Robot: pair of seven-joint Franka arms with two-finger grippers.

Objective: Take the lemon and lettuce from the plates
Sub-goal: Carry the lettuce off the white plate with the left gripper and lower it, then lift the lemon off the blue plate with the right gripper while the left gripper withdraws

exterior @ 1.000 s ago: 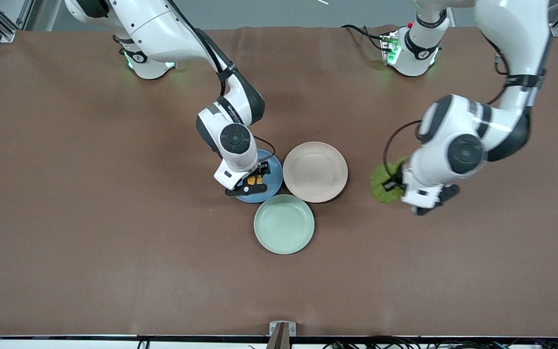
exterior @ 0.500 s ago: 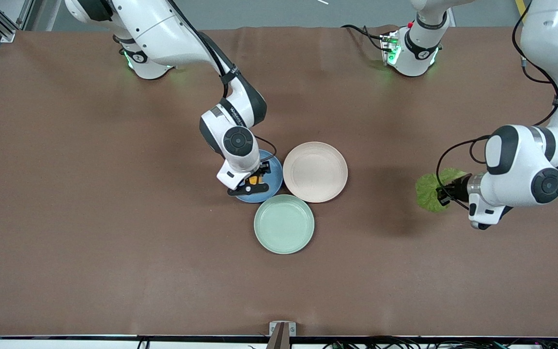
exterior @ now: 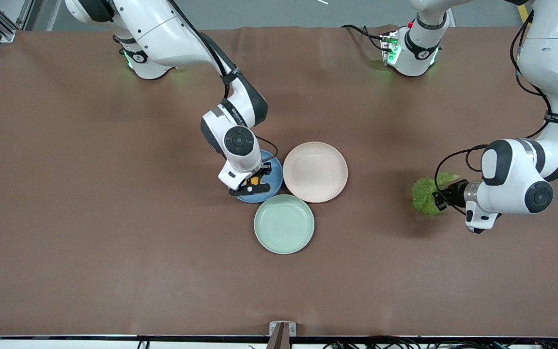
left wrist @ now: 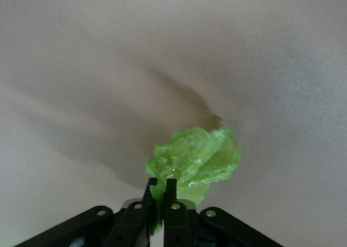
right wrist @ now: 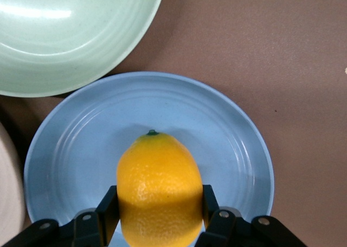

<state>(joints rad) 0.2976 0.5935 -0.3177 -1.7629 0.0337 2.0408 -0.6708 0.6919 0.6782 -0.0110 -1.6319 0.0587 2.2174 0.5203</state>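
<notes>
My right gripper (exterior: 255, 180) is shut on the yellow-orange lemon (right wrist: 158, 187), low over the blue plate (exterior: 269, 186); the plate also shows in the right wrist view (right wrist: 81, 149). My left gripper (exterior: 441, 198) is shut on the crinkled green lettuce (exterior: 424, 196) and holds it in the air over bare table toward the left arm's end. In the left wrist view the leaf (left wrist: 198, 163) hangs from the closed fingers (left wrist: 171, 190). The beige plate (exterior: 315, 171) is empty beside the blue one.
A pale mint-green plate (exterior: 284, 223) sits nearer the front camera, touching the blue and beige plates; it also shows in the right wrist view (right wrist: 70, 35). Brown table cover (exterior: 114, 242) lies all around.
My left arm has carried the lettuce away from the beige plate toward the left arm's end of the table. My right gripper has closed on the lemon over the blue plate.
</notes>
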